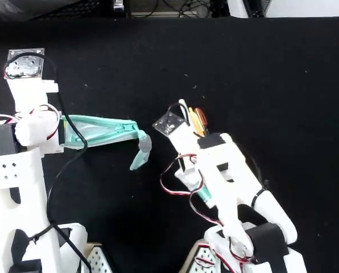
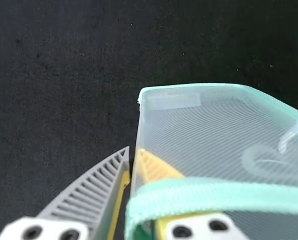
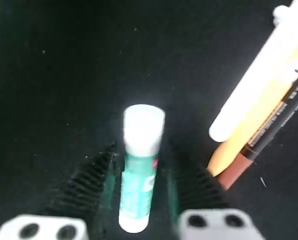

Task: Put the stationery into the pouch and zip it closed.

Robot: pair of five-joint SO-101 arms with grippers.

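Over the black table [image 1: 283,85], the high view shows one pouch [image 1: 101,129] of clear mesh edged in mint, extending sideways from the left arm [image 1: 27,170], with a mint tab [image 1: 141,154] dangling off its far end. Just beside the right arm [image 1: 226,170], apart from the pouch, three pens lie touching side by side: a white pen [image 1: 185,109], an orange pen [image 1: 195,120] and a brown pen [image 1: 202,116]. From the left wrist view, the left gripper [image 2: 134,150] is clamped tight on the pouch's side wall, its grey ribbed jaw outside and its yellow jaw showing through the mesh, with only the wall between them. A mint band [image 2: 214,192] crosses the pouch's near edge. A pale looped shape shows faintly through the mesh, too vague to identify. From the right wrist view, the right gripper [image 3: 141,150] stands part-open around one glue stick [image 3: 139,170], which has a teal body and a white cap pointing away from the wrist. The stick sits lengthwise between the jaws, with a narrow dark gap on each side. Near it, off to one side, lie the same three pens, white, orange and brown, pressed together on the table.
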